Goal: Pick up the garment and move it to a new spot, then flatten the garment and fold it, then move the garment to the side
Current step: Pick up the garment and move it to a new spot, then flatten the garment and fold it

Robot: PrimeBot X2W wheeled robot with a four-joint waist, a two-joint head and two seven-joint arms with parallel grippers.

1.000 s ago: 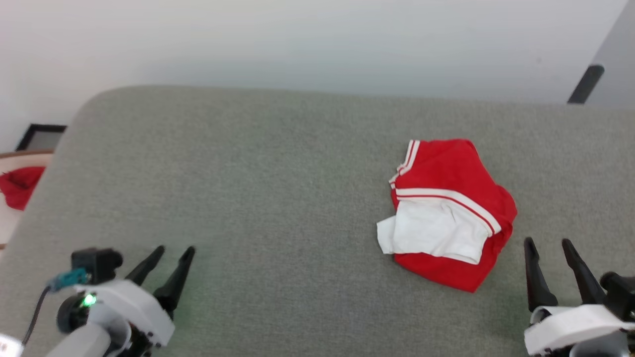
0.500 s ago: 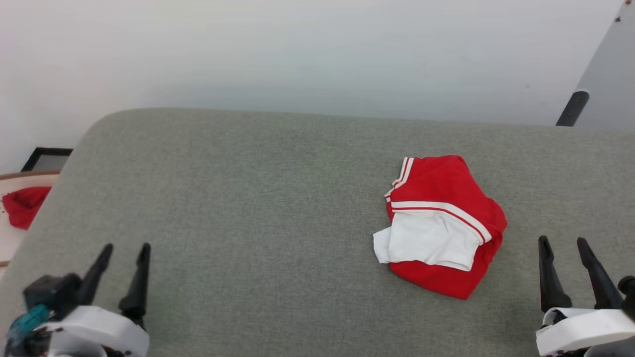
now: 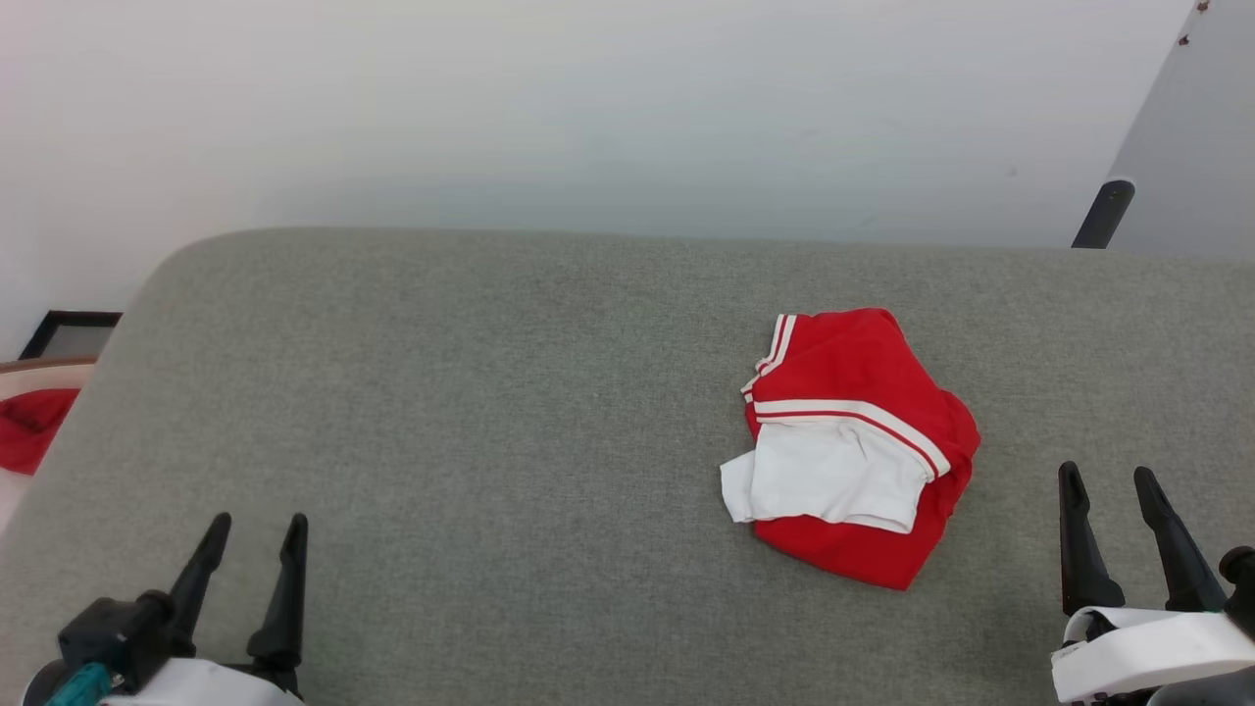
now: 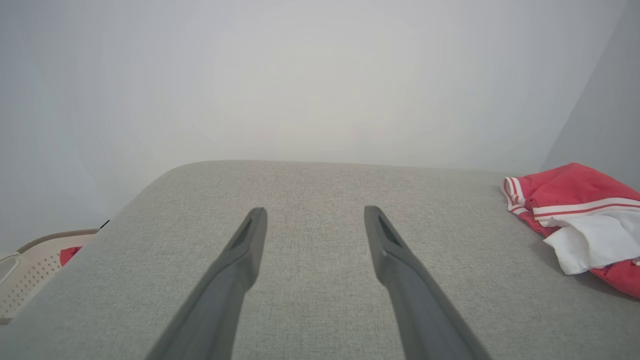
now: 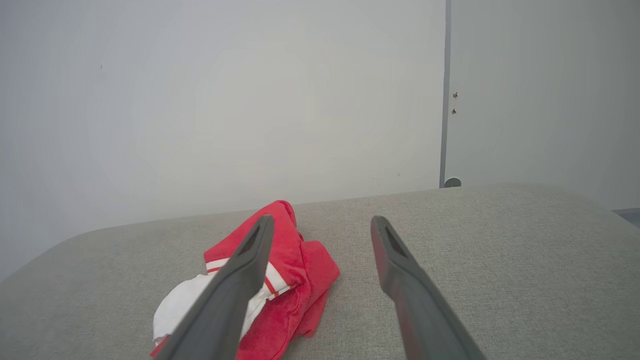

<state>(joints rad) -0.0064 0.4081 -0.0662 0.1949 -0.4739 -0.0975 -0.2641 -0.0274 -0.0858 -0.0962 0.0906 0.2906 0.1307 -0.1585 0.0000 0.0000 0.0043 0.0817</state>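
The garment lies crumpled in a small heap on the grey cushioned surface, right of centre; red cloth, a white sleeve and striped trim show, and its print is hidden. The left wrist view has the garment at its right edge, and the right wrist view has the garment partly behind one finger. My left gripper stands open at the lower left, far from the heap, empty. My right gripper stands open at the lower right, just right of the heap and apart from it.
A pale basket holding another red cloth sits off the surface's left edge beside a dark frame. A white wall rises behind. A dark post stands at the far right.
The head camera has shifted, so the whole scene sits lower and further left. My left gripper has drawn back toward the lower left and straightened. The garment lies as before.
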